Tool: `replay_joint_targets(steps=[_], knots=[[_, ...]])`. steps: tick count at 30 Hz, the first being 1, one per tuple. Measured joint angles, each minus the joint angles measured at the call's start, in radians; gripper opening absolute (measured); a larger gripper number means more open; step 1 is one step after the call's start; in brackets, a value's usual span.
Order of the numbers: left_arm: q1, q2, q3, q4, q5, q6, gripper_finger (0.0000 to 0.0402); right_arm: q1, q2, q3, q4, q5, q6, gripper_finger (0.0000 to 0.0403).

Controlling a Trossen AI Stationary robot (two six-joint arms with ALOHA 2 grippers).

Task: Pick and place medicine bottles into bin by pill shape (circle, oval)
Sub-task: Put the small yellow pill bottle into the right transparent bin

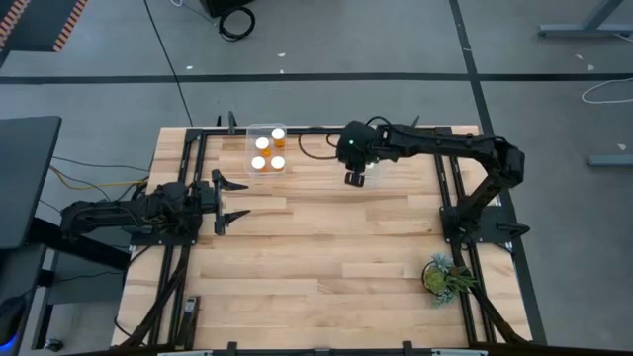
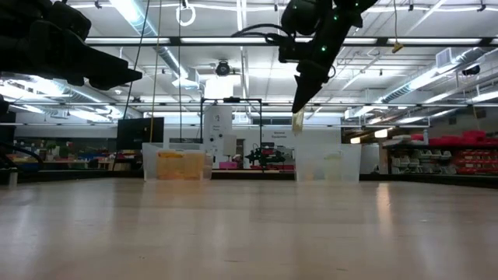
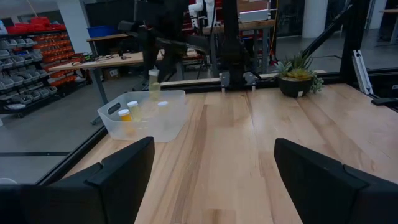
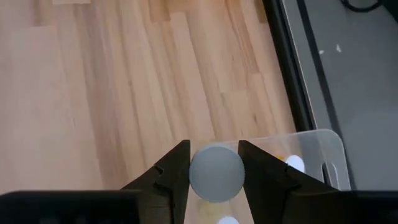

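The right end effector hangs in the air above the table's far edge, near the middle of it, and pinches a medicine bottle between its two fingers; from the right wrist view the bottle's round white cap fills the gap between them, and in the low view the bottle hangs well clear of the table. Just beside this end effector, toward the far left corner, a clear bin stands against the far edge and holds four more amber bottles with white caps. The low view shows a second clear bin on the far edge, under the raised bottle; whether anything lies in it cannot be told. The left end effector waits by the left edge of the table with its fingers spread wide and nothing between them. A small green potted plant sits near the right front corner, well apart from the bins.
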Motion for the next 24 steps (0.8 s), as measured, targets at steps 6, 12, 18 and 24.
replay_joint_targets(steps=[6, 12, 18, 24], knots=[[0.000, 0.000, 0.000, 0.000, 0.000, 0.000, 0.0341, -0.066, 0.000, -0.011, 0.011, -0.046, -0.005, 0.0135], [0.000, 0.000, 0.000, 0.000, 0.000, 0.000, 0.0341, -0.111, 0.000, -0.011, 0.025, -0.081, -0.006, 0.0135], [0.000, 0.000, 0.000, 0.000, 0.000, 0.000, 0.0341, -0.133, 0.000, -0.012, 0.030, -0.091, -0.006, 0.0135], [0.000, 0.000, 0.000, 0.000, 0.000, 0.000, 0.0341, -0.132, 0.036, -0.015, 0.033, -0.091, -0.004, 0.0135]])
